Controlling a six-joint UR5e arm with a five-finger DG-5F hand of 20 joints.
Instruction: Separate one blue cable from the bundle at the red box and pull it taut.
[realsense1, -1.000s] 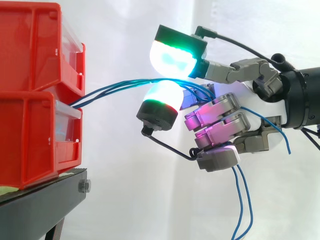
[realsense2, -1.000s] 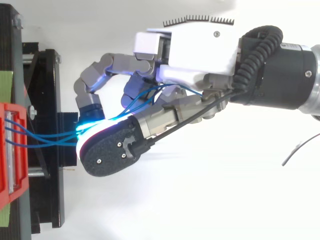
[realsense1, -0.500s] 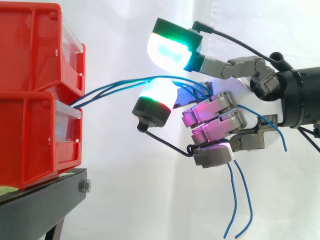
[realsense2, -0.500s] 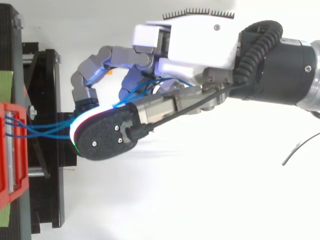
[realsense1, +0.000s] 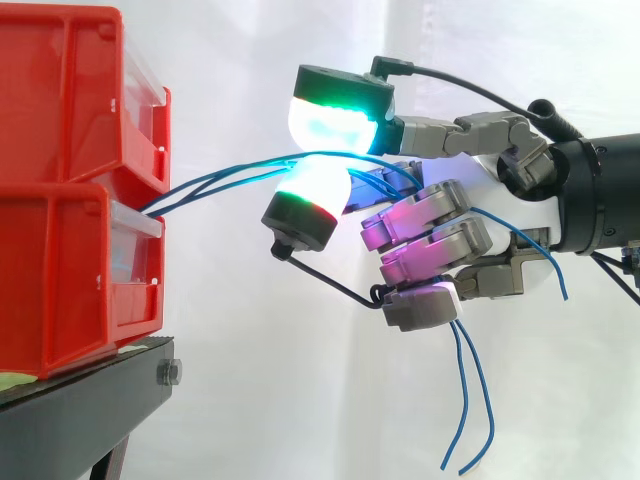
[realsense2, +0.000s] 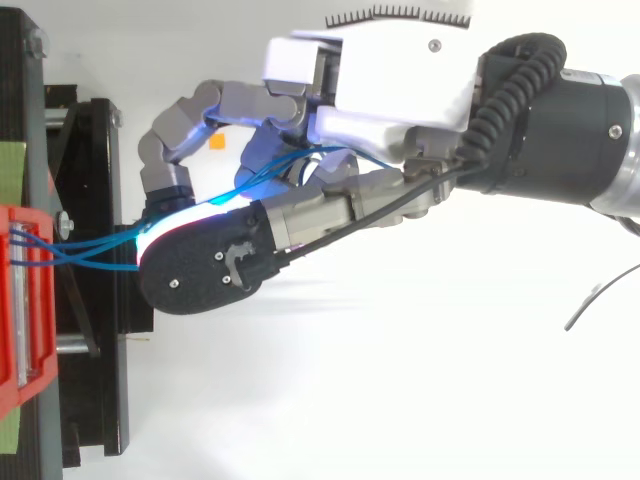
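The blue cables (realsense1: 225, 178) come out of the front of the stacked red bins (realsense1: 70, 200), at the seam where the upper bin meets the lower one, and run to the right in a shallow upward arc, close together but fanned apart a little near the bins. They pass through the narrow gap between two glowing fingertips (realsense1: 335, 125), one pad above the strands and one just beneath them, then go on into the hand (realsense2: 400, 85), whose remaining fingers are curled over them with a magenta glow. The hand is closed around the bundle; whether the two front pads press on a single strand cannot be told. The loose ends (realsense1: 470, 400) hang down below the curled fingers. From above, the cables (realsense2: 90, 250) cross from the bins to the dark back of a fingertip. The bins sit at the edge of a black stand (realsense1: 90, 400), before a white curtain (realsense1: 250, 380).
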